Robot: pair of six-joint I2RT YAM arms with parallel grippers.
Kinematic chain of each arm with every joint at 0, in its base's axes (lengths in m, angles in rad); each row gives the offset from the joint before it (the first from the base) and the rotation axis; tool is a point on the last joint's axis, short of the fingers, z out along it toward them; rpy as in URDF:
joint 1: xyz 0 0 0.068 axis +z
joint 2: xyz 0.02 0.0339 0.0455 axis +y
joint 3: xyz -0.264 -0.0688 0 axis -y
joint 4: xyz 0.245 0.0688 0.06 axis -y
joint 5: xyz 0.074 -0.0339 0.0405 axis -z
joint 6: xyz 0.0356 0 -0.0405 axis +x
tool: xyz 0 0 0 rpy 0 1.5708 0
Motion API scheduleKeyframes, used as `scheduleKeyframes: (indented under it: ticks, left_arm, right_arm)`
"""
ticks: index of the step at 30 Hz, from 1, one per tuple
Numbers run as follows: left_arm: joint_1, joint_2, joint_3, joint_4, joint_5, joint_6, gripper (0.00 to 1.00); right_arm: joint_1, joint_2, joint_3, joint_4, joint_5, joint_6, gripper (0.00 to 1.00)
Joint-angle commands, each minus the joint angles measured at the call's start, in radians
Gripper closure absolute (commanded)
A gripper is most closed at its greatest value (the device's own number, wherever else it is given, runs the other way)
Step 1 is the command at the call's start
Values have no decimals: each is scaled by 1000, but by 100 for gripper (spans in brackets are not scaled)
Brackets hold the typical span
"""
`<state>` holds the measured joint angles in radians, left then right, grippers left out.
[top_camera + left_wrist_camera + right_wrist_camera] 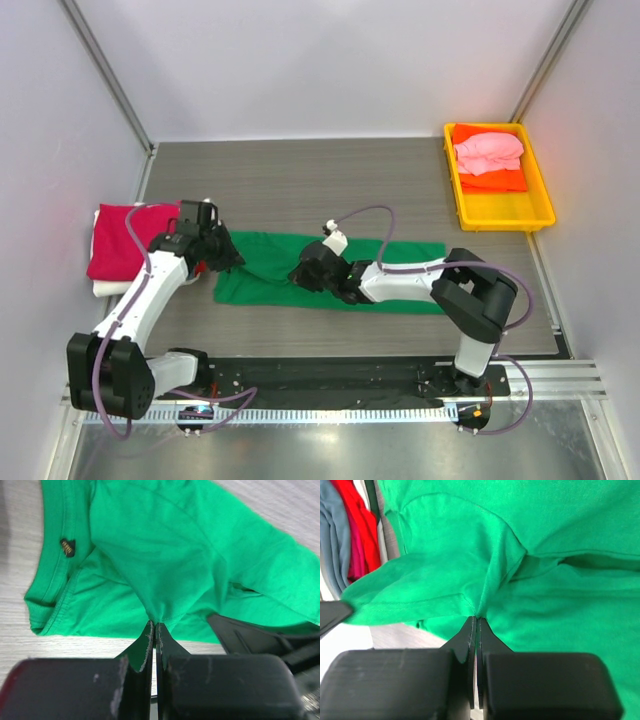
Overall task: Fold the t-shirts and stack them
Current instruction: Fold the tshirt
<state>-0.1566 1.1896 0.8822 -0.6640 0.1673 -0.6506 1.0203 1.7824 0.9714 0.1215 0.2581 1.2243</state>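
The soft green t-shirt (262, 285) lies creased on the grey wood-grain table (300, 190) (folded shirts (125, 240) are stacked at its left edge). The left gripper (154, 627) and right gripper (476, 620) each pinch its cloth.

Green t-shirt (255, 282): bright green. It lies in a long strip across the middle of the desk (300, 190).
Green t-shirt, pinched spots: the left gripper (154, 626) and the right gripper (476, 618) each squeeze a bit of its cloth into a small peak.
Crimson t-shirt (125, 240): folded, on top of a pile at the left side.
White t-shirt (101, 288): under the crimson one. Only its edge shows.
Orange t-shirt (492, 182): lies in the yellow tray (500, 212).
Pink t-shirt (488, 152): bunched up on top of the orange one.
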Motion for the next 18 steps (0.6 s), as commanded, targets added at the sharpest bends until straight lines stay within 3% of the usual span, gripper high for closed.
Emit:
scheduleKeyframes:
  ticks: [1, 5, 18]
  left_arm:
    - [5, -25, -35, 41, -15, -21, 100]
    - [3, -53, -94, 70, -18, -53, 100]
    - [-4, -85, -265, 122, -31, -155, 100]
  right_arm:
    - [3, -64, 49, -97, -13, -64, 99]
    - [-6, -93, 78, -215, -39, -97, 99]
    - [-117, -26, 108, -237, -373, -144, 95]
